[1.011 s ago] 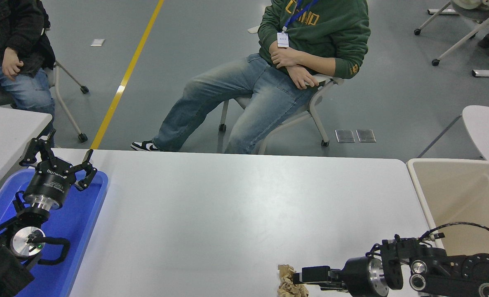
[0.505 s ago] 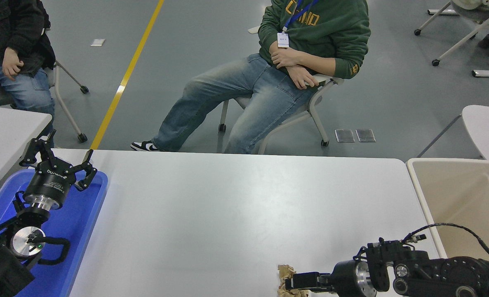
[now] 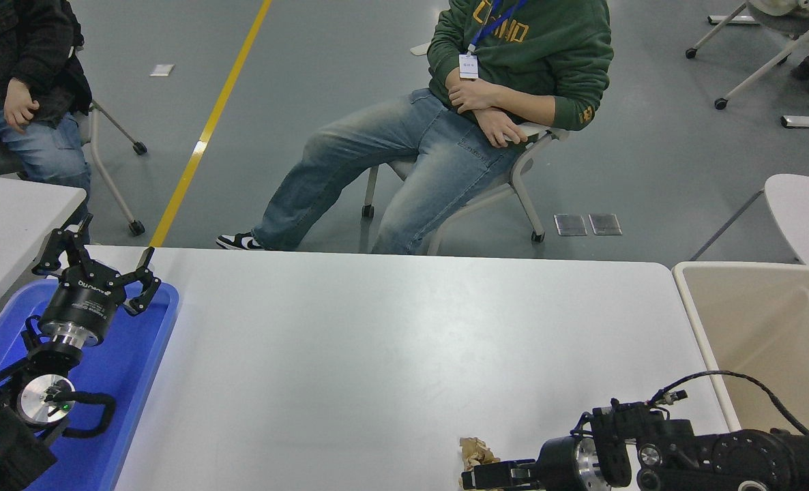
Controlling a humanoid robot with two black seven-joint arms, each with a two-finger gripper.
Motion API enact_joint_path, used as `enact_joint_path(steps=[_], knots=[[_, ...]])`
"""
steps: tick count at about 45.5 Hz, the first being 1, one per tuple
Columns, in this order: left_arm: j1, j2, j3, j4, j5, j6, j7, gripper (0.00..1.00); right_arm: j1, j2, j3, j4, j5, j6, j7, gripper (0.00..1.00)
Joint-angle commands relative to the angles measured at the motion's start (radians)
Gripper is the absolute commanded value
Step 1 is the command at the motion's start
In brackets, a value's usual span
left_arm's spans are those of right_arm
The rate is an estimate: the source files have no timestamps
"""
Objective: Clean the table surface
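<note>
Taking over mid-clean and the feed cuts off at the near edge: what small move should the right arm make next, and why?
Probably ease the right hand closed on the crumpled brown paper before lifting. The hand sits at the paper by the table surface near edge, but its grip is cut off by the frame. The beige bin stands open to the right. The left hand is parked over the blue tray.

Table surface (image 3: 391,341): matte white-grey, rounded far corners, flat. Crumpled brown paper wad (image 3: 474,451) rests on it at near edge, toward right.

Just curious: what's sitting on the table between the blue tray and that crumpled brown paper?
Nothing: the head view shows bare table surface all the way from the blue tray to the crumpled brown paper.
</note>
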State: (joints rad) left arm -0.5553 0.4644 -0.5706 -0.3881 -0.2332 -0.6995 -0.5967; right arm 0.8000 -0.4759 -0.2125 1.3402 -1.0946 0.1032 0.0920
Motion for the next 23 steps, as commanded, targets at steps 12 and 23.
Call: enact_joint_path(steps=[12,23], knots=[[0.0,0.0,0.0,0.0,0.0,0.0,0.0,1.0,0.015,-0.029,0.001,0.005,-0.016,0.081,-0.002,0.0],[0.0,-0.001,0.0,0.0,0.0,0.0,0.0,1.0,0.044,-0.093,0.015,0.068,0.048,0.105,0.0,0.0]])
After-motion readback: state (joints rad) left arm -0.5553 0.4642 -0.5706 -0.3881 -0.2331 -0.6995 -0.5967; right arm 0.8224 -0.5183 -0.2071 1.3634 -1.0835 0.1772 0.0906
